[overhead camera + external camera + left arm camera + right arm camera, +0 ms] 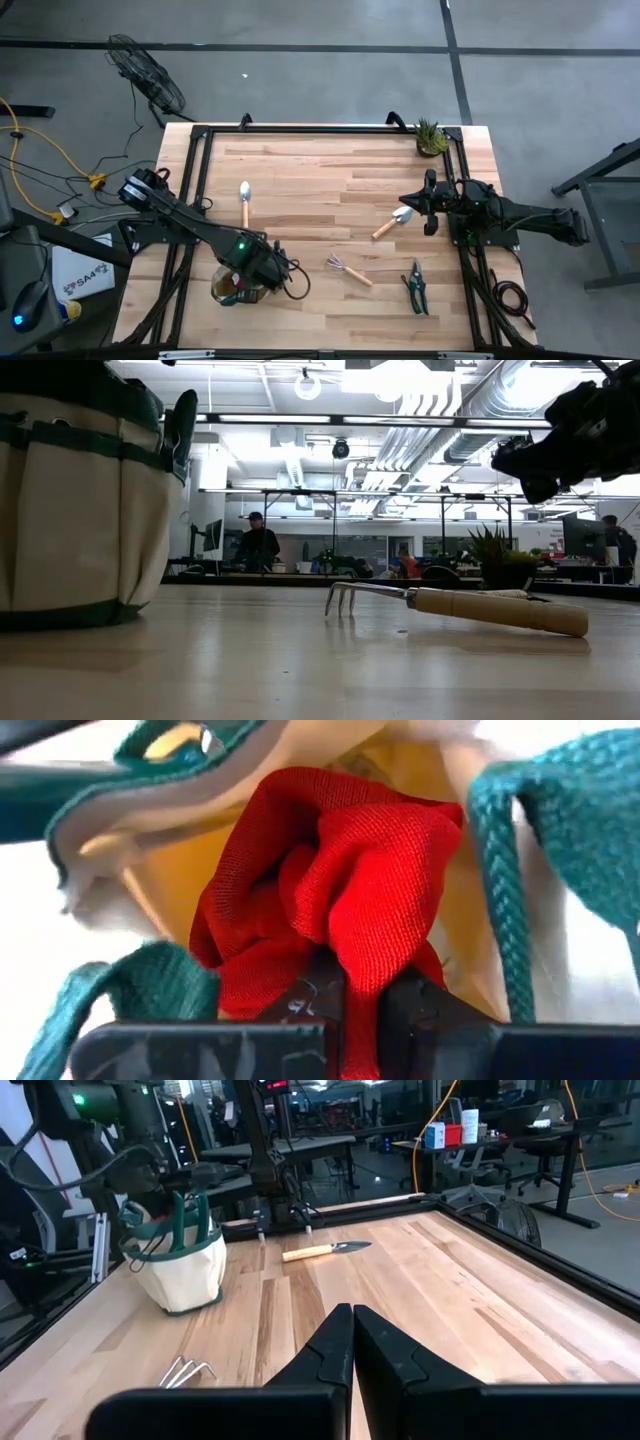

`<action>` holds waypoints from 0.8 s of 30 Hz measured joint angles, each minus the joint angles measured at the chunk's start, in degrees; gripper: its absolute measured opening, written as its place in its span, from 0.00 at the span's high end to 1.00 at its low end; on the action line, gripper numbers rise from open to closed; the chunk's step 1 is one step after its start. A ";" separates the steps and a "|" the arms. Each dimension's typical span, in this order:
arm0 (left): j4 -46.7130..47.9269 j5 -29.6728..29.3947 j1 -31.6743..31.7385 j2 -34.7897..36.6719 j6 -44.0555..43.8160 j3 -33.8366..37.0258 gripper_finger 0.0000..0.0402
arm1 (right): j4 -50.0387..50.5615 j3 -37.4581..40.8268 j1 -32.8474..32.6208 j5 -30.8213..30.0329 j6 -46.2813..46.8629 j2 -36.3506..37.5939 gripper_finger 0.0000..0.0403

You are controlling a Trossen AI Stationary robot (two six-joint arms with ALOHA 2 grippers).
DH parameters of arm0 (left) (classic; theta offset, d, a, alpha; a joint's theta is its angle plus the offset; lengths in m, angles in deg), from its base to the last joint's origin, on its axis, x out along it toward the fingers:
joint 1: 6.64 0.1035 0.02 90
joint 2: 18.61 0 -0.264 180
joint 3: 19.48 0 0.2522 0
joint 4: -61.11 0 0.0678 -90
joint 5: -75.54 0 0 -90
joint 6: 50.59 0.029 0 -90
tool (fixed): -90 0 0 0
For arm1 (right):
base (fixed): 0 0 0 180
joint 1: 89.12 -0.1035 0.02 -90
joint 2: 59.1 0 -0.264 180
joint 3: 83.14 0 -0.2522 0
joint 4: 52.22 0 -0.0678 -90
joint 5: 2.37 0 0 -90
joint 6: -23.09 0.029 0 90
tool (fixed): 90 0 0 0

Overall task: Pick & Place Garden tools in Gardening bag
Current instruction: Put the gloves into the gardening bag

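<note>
The gardening bag, beige with green trim, stands near the table's front left; in the low view the gardening bag fills the left. My left gripper points down over its open mouth, shut on a red cloth. Loose on the table lie a trowel, a second trowel, a claw rake and green-handled pruners. My right gripper waits shut at the table's right side. My left gripper pinches a bunched fold of the red cloth between its two fingers, coming from above and pointing down. The cloth hangs crumpled below the fingers, inside the bag's beige opening, between its green loop handles.
A small potted plant stands at the far right corner. A black frame rail runs along the table's edges. Bare wood lies in the table's middle and far half. People and desks show in the room behind.
</note>
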State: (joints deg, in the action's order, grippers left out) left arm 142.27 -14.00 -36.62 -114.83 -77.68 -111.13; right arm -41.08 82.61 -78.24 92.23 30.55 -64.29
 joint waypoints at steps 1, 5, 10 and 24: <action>-0.06 0.05 0.00 -0.07 -0.09 -0.03 0.96 | -0.09 0.01 0.00 0.01 -0.01 0.00 0.99; 0.19 0.05 0.00 -0.57 -0.12 0.00 0.96 | -0.17 0.02 0.01 0.00 0.00 -0.02 0.99; -0.58 0.07 0.02 -0.46 -0.14 0.91 0.96 | -0.15 0.02 0.00 0.00 -0.02 -0.02 0.99; -5.42 -0.43 0.02 -0.46 -3.19 4.94 0.88 | -0.15 0.01 0.01 0.00 -0.02 -0.02 0.99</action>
State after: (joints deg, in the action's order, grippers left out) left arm 136.85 -14.43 -36.60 -115.29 -80.87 -106.19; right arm -41.23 82.61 -78.24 92.23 30.53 -64.31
